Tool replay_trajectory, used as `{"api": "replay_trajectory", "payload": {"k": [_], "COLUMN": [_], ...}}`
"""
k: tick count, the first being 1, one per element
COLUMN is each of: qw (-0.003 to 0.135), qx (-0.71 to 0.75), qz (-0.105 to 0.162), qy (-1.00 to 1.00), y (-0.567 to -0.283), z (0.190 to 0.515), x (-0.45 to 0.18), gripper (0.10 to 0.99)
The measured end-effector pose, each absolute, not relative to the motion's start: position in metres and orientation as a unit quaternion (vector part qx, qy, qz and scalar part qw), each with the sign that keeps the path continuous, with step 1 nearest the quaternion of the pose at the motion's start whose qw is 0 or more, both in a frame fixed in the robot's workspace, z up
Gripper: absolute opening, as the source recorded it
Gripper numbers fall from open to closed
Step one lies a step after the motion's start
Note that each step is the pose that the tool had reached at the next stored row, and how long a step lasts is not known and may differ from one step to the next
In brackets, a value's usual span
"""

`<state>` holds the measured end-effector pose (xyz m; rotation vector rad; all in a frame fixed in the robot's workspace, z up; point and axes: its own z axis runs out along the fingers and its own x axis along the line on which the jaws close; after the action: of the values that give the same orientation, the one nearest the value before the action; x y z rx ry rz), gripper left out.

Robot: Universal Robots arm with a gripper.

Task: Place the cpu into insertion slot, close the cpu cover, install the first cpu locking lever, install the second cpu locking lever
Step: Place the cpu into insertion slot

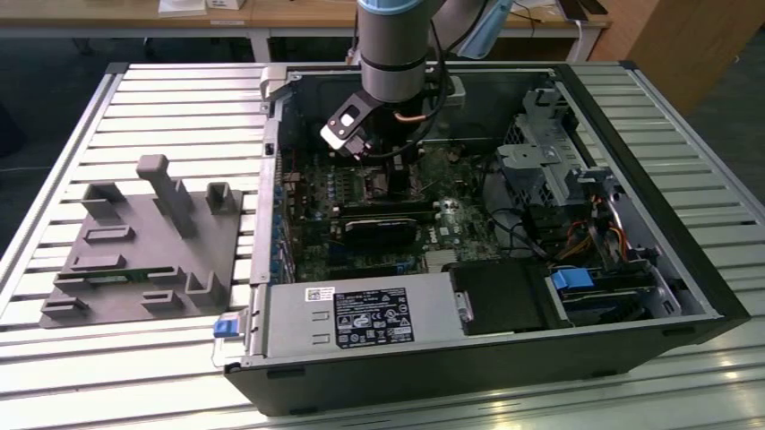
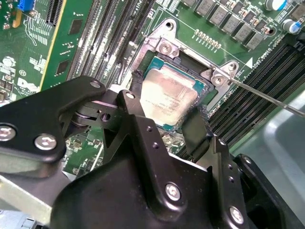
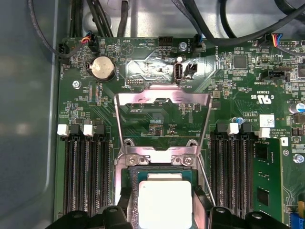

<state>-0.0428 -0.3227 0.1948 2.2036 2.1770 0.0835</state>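
The cpu (image 2: 167, 98) (image 3: 164, 202), a flat square chip with a pale metal face, lies level in the insertion slot (image 2: 189, 61) on the green motherboard. My gripper (image 2: 166, 102) (image 3: 162, 212) straddles it, one black finger (image 2: 136, 88) beside each of two opposite edges, but it is open, not shut on the chip. The cpu cover (image 3: 162, 98), a thin silver frame, stands flipped open beyond the socket on its hinge (image 3: 157, 153). A thin wire locking lever (image 2: 267, 95) (image 3: 206, 183) sticks out unlatched beside the socket. In the exterior view the gripper (image 1: 380, 175) is down inside the open computer case.
Black memory slots (image 3: 88, 181) (image 3: 231, 176) flank the socket. A coin battery (image 3: 102, 67) and cables lie behind the cover. In the case are a black heatsink block (image 1: 382, 228), a power supply (image 1: 358, 318) and drive bays (image 1: 562, 170). A grey fixture (image 1: 132, 242) sits on the slatted table.
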Motion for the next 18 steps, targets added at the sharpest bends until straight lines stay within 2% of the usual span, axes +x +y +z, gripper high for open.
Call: {"api": "replay_trajectory", "payload": {"k": [18], "qw": [0.021], "qx": [0.711], "qz": [0.027], "qy": [0.702], "y": [-0.3192], "z": [0.1961], "x": [-0.0428], "gripper": [0.608]}}
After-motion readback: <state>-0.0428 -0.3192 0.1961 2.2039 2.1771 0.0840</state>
